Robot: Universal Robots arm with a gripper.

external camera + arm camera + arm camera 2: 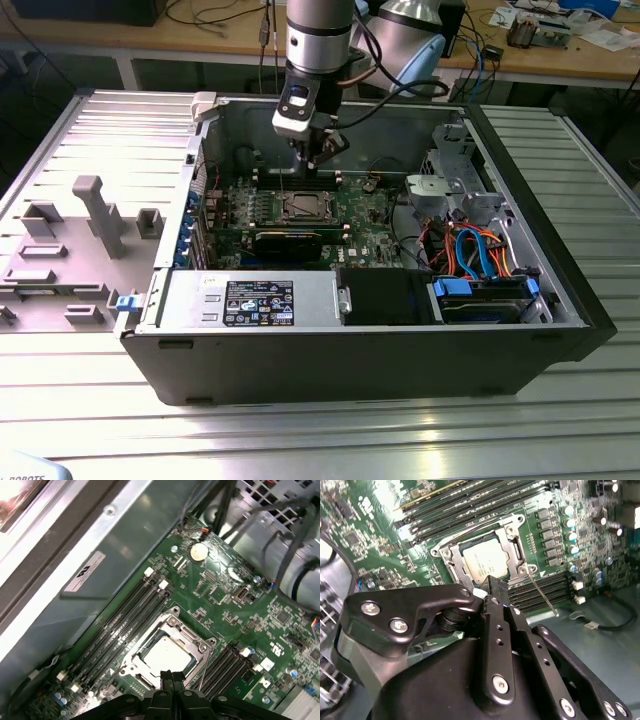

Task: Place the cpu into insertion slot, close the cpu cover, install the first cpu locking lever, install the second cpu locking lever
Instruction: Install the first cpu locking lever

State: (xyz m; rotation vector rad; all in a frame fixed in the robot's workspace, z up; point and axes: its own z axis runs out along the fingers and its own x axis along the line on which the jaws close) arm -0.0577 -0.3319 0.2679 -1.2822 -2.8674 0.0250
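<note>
The cpu [484,562] lies flat in the insertion slot [303,207] of the green motherboard [368,215], its pale metal top showing [165,655]. The silvery cpu cover [514,544] is folded down around it, framing the chip [173,625]. A thin locking lever [542,595] sticks out from one corner of the socket, also seen as a slim rod [204,667]. My gripper [318,152] hangs a little above the socket's rear edge, its black fingertips [496,587] pressed together with nothing between them; in the first wrist view the gripper [167,676] points at the socket's near side.
The open computer case [560,330] walls in the board. Black memory slots [125,615] run beside the socket. A drive bay with blue and orange cables [478,250] sits at the exterior view's right, and a grey parts fixture [90,220] on the table at its left.
</note>
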